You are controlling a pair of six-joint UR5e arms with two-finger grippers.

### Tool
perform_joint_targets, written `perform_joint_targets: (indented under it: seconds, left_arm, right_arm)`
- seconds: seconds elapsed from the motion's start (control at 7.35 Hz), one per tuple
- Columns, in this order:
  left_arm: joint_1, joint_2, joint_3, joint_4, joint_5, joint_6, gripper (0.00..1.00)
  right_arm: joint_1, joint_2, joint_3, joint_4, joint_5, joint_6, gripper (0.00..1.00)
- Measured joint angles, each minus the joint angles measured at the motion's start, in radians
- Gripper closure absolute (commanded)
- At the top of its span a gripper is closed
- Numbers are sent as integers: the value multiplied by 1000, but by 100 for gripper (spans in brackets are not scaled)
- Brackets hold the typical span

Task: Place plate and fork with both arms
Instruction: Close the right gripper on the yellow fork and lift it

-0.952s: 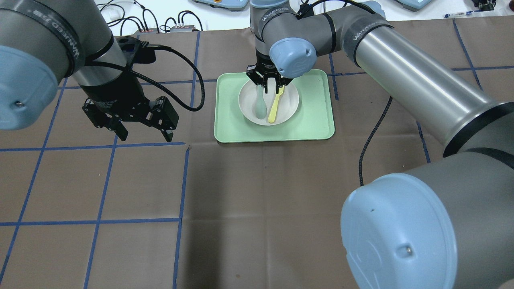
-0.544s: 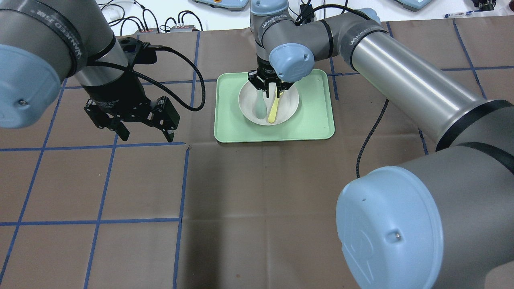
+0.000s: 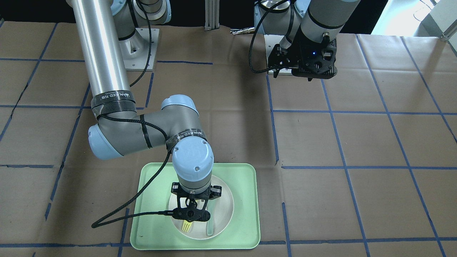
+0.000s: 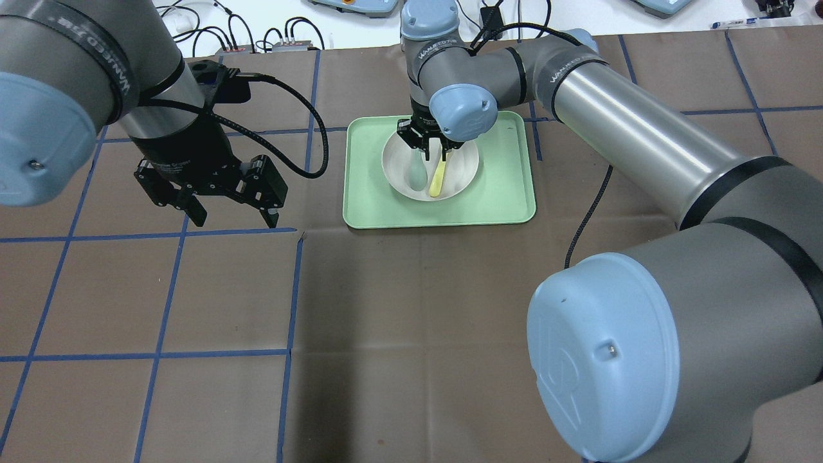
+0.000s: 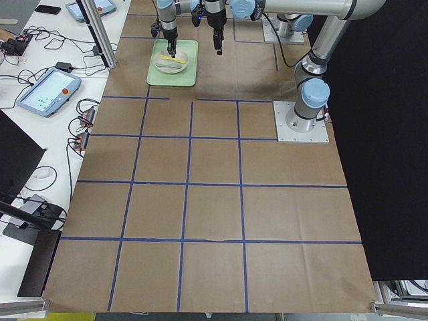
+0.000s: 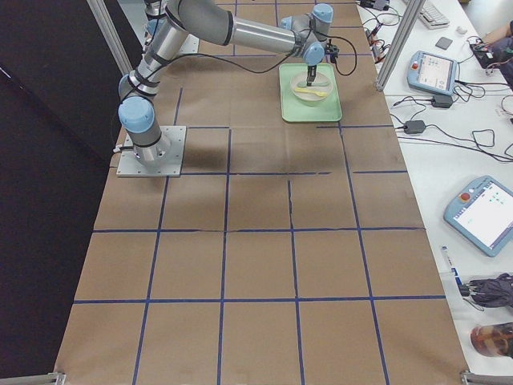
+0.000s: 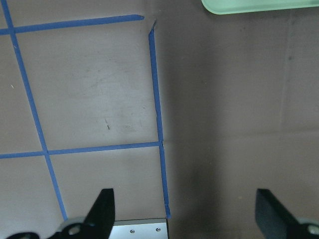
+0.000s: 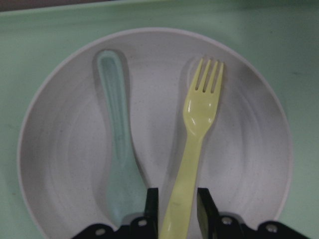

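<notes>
Brown paper tabletop (image 3: 357,142), blue tape grid.

Front view: plate (image 3: 225,203) sits mid-tray (image 3: 246,214). The fork's (image 3: 185,225) tines show beyond the right gripper (image 3: 192,214) and point away from the robot.

Overhead: the fork's long axis runs near-far, handle end toward the robot, with the spoon (image 4: 416,175) parallel beside it. Right gripper is lower than a second ago; fork and spoon unmoved. Left gripper (image 4: 233,217) hangs off the tray's left side, unchanged.

Side views: too small to read.

Left wrist: jaws spread wide, tray edge at the frame's top.

Right wrist: fingers (image 8: 152,204) narrow, straddling the handle with a slim gap on each side. Fork lies flat on the plate.
</notes>
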Motion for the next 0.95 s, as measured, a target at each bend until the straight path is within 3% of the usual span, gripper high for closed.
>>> perform_joint_targets:
  seconds: [0.68,0.95]
  left_arm:
    - [0,0,0,1,2,9,0]
    - [0,-1,0,1,1,3,0]
  right_arm:
    - [-7,41,-1,-2,0,1,62]
    - [-9,46,-2,-3,1,1,85]
